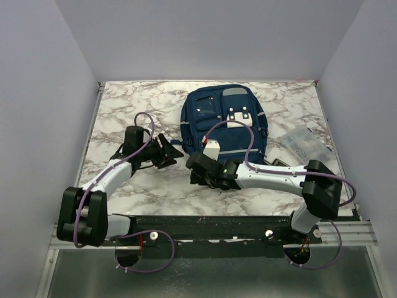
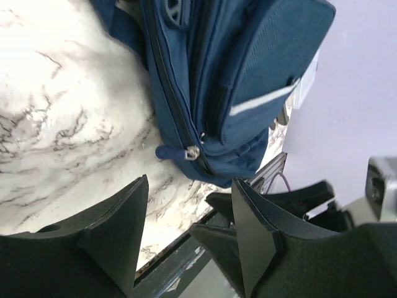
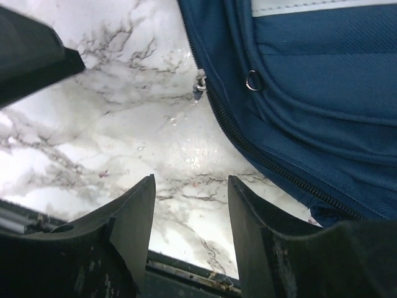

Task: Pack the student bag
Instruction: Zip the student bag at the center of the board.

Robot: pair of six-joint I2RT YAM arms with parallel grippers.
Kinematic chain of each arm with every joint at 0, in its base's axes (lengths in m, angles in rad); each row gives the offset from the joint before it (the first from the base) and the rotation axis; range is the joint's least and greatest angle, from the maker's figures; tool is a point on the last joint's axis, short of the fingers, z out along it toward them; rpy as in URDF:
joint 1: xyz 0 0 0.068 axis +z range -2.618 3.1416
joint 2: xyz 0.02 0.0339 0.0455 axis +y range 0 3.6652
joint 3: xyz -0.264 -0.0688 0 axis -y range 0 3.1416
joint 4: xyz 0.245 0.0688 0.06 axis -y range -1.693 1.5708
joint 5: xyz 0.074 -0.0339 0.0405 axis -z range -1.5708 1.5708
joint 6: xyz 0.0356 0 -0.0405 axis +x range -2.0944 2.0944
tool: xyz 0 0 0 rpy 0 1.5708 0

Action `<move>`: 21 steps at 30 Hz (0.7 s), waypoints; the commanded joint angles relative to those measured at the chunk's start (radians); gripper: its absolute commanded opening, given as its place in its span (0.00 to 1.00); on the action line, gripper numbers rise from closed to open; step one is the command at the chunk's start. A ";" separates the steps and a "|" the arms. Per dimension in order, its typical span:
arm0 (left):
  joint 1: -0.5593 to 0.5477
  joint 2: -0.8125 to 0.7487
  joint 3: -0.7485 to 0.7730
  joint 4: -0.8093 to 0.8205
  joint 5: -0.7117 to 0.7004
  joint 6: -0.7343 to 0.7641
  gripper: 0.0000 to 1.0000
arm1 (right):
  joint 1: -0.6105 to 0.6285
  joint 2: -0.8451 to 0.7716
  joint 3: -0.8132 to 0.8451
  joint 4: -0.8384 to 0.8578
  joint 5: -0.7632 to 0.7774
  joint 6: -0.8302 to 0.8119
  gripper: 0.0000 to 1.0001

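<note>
The navy student bag [image 1: 223, 118] lies flat toward 12 o'clock on the marble desk [image 1: 124, 105]. The left claw [image 1: 172, 151] sits at the bag's 8 o'clock and the right claw [image 1: 193, 171] at its 6 o'clock. Both are parted and hold nothing.

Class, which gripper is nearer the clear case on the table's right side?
Right. The right gripper sits by the near edge of the bag, well left of the case; the left gripper is farther left, off the bag's left side.
</note>
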 commanded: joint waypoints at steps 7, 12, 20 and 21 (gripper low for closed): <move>-0.020 0.328 0.181 0.017 0.001 -0.082 0.56 | 0.049 0.014 -0.035 0.055 0.276 0.192 0.52; -0.042 0.410 0.248 0.048 0.012 -0.100 0.57 | 0.072 0.060 -0.025 0.052 0.314 0.265 0.52; -0.094 0.544 0.336 0.087 0.078 -0.136 0.47 | 0.075 0.157 0.035 0.019 0.369 0.344 0.49; -0.094 0.559 0.339 0.093 0.090 -0.144 0.40 | 0.075 0.167 0.042 0.022 0.386 0.348 0.46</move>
